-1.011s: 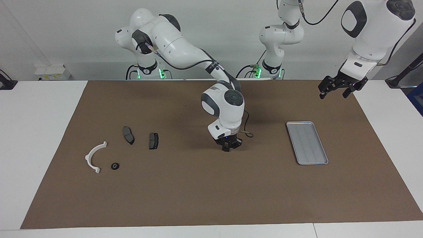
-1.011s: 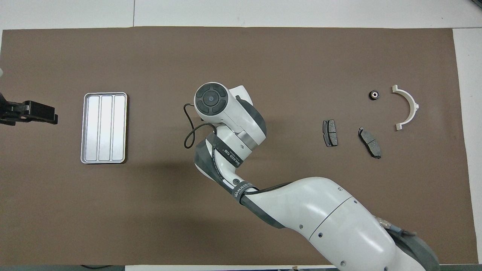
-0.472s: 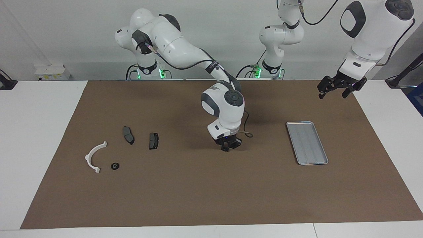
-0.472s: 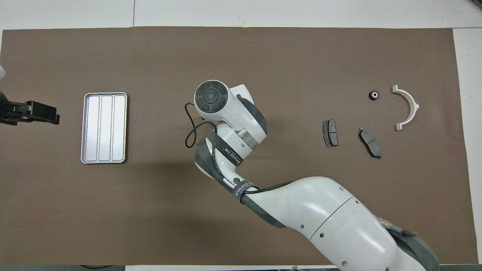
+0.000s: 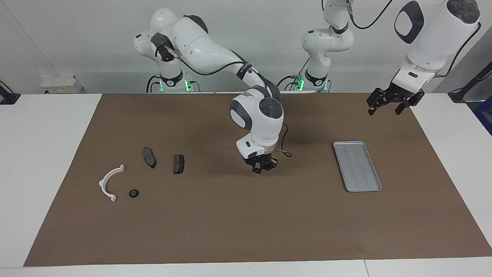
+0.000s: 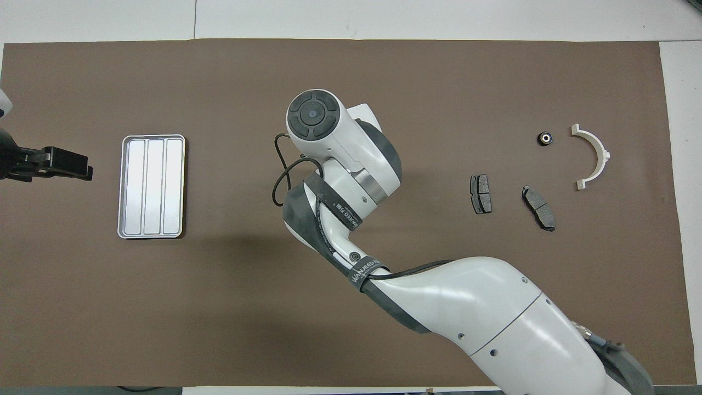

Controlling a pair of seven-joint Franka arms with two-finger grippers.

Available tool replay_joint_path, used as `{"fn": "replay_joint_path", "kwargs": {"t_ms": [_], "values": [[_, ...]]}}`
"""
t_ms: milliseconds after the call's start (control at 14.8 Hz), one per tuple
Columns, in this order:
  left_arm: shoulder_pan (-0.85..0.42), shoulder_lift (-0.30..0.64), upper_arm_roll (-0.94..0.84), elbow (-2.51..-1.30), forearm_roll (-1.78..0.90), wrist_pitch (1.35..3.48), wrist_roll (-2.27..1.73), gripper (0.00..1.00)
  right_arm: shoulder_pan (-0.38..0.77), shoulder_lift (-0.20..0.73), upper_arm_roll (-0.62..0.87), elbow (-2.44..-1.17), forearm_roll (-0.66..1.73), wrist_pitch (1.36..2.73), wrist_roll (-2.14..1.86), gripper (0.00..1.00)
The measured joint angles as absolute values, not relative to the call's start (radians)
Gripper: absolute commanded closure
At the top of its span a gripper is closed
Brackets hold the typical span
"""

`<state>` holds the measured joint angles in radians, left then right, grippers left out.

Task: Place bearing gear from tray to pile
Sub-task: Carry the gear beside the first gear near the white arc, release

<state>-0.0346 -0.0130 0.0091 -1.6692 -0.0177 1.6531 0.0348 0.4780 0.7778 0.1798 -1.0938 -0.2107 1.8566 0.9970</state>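
The bearing gear, a small black ring, lies on the mat beside the white semicircular bracket. Two dark brake pads of the pile lie a little nearer to the robots. The silver tray shows only its bare ribbed floor. My right gripper hangs closed around something just above the middle of the mat, between tray and pile, though what it holds can't be seen; the overhead view hides it under its own wrist. My left gripper waits open in the air over the mat's edge at the left arm's end.
A brown mat covers most of the white table. The right arm's cable loops out beside its wrist. The long right forearm spans the mat from the robots' edge to its middle.
The right gripper has risen a little above the middle of the mat and stays closed around something. The left gripper has drifted slightly toward the tray. The parts have not moved.
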Motion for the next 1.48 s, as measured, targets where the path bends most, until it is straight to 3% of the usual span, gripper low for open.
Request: {"fn": "replay_joint_path", "kwargs": {"t_ms": [404,944,1146,1483], "values": [[-0.035,-0.013,0.009,-1.669,-0.022,1.653,0.035,0.0,0.243,0.676,0.226,-1.084,-0.165,1.71,0.596,1.0],[-0.035,-0.013,0.01,-1.669,-0.022,1.653,0.035,0.0,0.075,0.64,0.227,-1.086,-0.164,1.661,0.215,1.0],[-0.035,-0.013,0.012,-1.669,-0.022,1.653,0.035,0.0,-0.005,0.638,0.227,-1.123,-0.164,1.701,0.084,1.0],[-0.035,-0.013,0.011,-1.669,-0.022,1.653,0.035,0.0,-0.109,0.611,0.229,-1.311,-0.163,1.876,0.019,1.0]]}}
